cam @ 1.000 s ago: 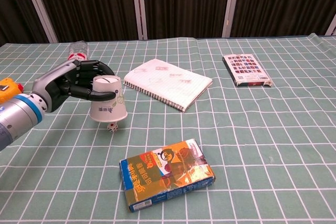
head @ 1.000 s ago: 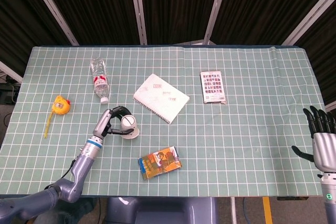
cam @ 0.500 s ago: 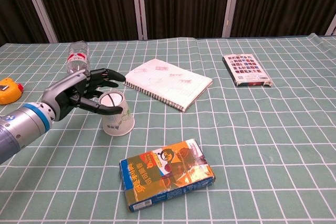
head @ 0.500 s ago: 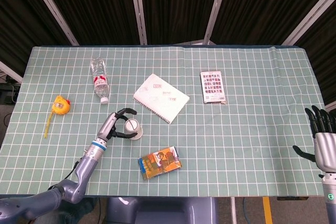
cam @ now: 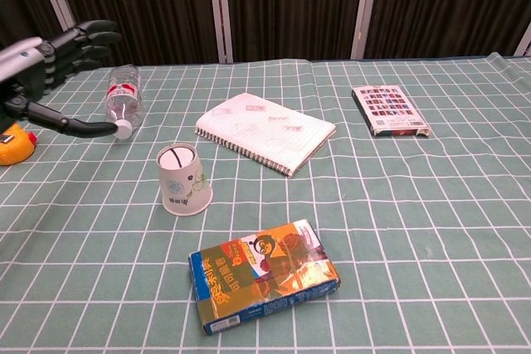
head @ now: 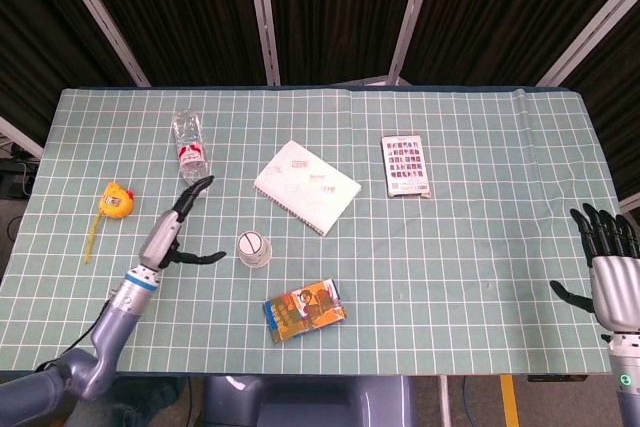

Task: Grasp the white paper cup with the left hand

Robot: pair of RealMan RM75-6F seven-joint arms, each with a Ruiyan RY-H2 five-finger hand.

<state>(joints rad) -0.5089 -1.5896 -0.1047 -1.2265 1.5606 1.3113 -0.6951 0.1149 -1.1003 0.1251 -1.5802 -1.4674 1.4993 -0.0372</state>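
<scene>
The white paper cup (head: 253, 248) (cam: 183, 180) stands upside down on the green gridded table, just left of centre near the front. My left hand (head: 176, 228) (cam: 51, 72) hovers to the cup's left, apart from it, fingers spread and holding nothing. At the table's far right edge my right hand (head: 610, 267) is raised with its fingers apart and empty; the chest view does not show it.
A snack box (head: 305, 310) (cam: 263, 285) lies in front of the cup. A spiral notebook (head: 306, 186) (cam: 265, 132) lies behind it to the right, a water bottle (head: 189, 152) (cam: 122, 97) behind to the left. A yellow tape measure (head: 117, 202) sits far left, a card pack (head: 406, 166) back right.
My left hand let go of the cup, which now stands on the table, and has drawn back to the left and upward with its fingers spread. The right hand barely moved.
</scene>
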